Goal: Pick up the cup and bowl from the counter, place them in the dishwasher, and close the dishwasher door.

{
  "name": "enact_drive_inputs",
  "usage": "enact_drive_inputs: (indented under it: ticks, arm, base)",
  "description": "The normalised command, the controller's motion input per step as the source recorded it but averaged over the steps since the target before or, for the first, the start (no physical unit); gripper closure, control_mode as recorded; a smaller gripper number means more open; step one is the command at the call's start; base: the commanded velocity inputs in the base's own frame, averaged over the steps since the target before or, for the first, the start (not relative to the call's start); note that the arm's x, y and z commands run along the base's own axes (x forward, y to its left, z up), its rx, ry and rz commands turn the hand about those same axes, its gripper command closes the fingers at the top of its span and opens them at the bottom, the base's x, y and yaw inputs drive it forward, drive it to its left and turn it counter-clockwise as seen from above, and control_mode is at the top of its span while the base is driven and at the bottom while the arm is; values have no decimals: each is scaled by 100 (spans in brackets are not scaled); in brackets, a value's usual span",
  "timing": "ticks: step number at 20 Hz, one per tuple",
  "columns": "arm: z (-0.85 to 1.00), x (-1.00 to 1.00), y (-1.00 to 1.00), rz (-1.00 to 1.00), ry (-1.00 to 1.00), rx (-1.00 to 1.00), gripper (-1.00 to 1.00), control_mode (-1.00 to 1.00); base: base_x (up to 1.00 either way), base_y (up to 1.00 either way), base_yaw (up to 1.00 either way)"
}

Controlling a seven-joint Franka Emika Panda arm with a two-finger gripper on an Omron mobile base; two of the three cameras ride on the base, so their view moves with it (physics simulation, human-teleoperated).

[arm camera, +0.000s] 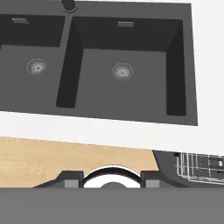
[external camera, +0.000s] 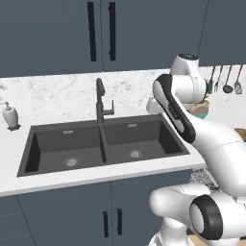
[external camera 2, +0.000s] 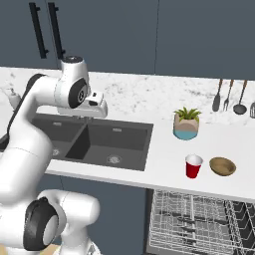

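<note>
Nothing of the task is done yet, I judge: the red cup (external camera 2: 193, 166) and the brown bowl (external camera 2: 222, 166) stand side by side on the tabletop (external camera 2: 164, 149), above the dishwasher (external camera 2: 199, 224) with its white rack pulled out. My tool (arm camera: 112, 180) hangs in front of the double sink (arm camera: 122, 70), well apart from both, its fingers apart and holding nothing.

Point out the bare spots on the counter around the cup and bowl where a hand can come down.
Bare counter lies between the sink and the cup, and in front of cup and bowl along the edge above the dishwasher rack. Tighter spots: the gap between cup and bowl, and behind them by the plant pot.
</note>
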Motion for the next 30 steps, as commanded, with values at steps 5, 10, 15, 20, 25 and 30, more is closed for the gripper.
enact_drive_inputs:
  ticks: [5,10,15,20,25,30]
  arm:
    - [0,-48,2,0,0,0,-100,-100]
    - [-19,-73,0,-3,0,3,-100,-100]
    - [-45,-28,0,-3,0,0,-100,-100]
    - [-32,0,0,0,0,0,-100,-100]
    - [0,0,0,0,0,0,-100,100]
    - [0,0,0,0,0,0,-100,100]
  base:
    - [0,0,0]
    - [0,0,0]
    - [0,0,0]
    - [0,0,0]
    - [1,4,-10]
    - [0,57,-72]
